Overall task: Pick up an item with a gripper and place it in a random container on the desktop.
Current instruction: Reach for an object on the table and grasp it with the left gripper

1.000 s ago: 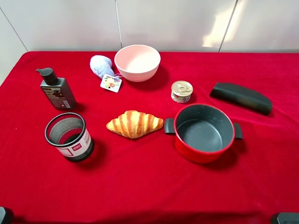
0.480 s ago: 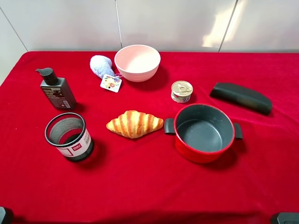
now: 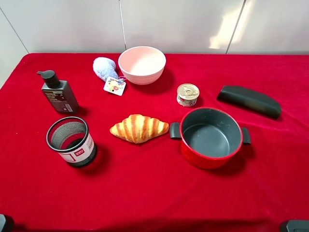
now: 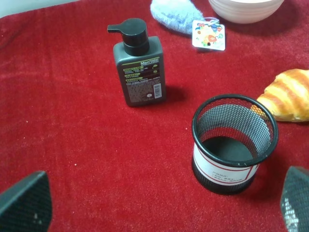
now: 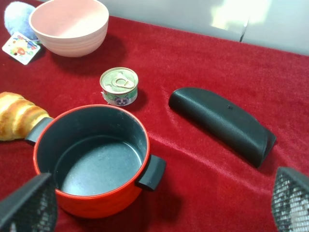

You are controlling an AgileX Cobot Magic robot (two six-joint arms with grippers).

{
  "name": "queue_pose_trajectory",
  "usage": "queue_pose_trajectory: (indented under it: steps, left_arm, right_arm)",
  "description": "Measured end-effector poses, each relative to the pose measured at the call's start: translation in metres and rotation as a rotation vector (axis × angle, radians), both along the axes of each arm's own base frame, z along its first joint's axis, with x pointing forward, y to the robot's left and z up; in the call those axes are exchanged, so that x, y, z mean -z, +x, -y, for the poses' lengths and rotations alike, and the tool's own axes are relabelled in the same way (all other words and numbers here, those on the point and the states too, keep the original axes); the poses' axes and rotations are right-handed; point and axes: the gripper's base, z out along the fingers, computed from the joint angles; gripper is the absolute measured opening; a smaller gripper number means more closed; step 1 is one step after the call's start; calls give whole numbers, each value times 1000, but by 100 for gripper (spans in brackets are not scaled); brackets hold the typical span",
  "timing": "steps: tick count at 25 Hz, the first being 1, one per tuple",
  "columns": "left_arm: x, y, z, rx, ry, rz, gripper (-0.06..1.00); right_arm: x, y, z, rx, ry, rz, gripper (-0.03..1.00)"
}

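plush toy (image 4: pixel 175 14), well apart from left hand (image 4: pixel 159 207)

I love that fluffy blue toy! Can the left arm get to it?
Probably yes. The plush toy lies uncovered, with nothing on top of it; only the pink bowl sits close beside it.

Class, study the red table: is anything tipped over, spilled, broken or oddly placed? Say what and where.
Nothing stands out. The pump bottle, mesh cup, tin, pink bowl and red pot all stand upright, with no spill on the red cloth. The plush toy lies beside the bowl, its tag flat on the cloth.
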Motion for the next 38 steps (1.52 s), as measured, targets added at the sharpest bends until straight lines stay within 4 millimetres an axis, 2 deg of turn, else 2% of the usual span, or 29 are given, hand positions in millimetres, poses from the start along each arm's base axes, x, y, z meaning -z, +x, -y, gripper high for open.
queue_pose_trajectory:
  steps: [10, 15, 20, 28, 32, 38]
  left_arm:
    - [-14, -1, -6, -46, 52, 95, 91]
    - [-19, 6, -7, -50, 70, 60, 89]
    - [-37, 32, -6, -38, 97, 3, 88]
    - [-86, 84, -4, -9, 160, 13, 88]
    - [-109, 116, -2, -3, 170, -7, 88]
    - [-126, 164, 0, 19, 203, -63, 88]
  right_arm:
    - [0, 0, 0, 0, 0, 0, 69]
    - [0, 0, 0, 0, 0, 0, 69]
    - [0, 0, 0, 0, 0, 0, 69]
    - [0, 0, 0, 0, 0, 0, 69]
    - [0, 0, 0, 0, 0, 0, 69]
    - [0, 0, 0, 0, 0, 0, 69]
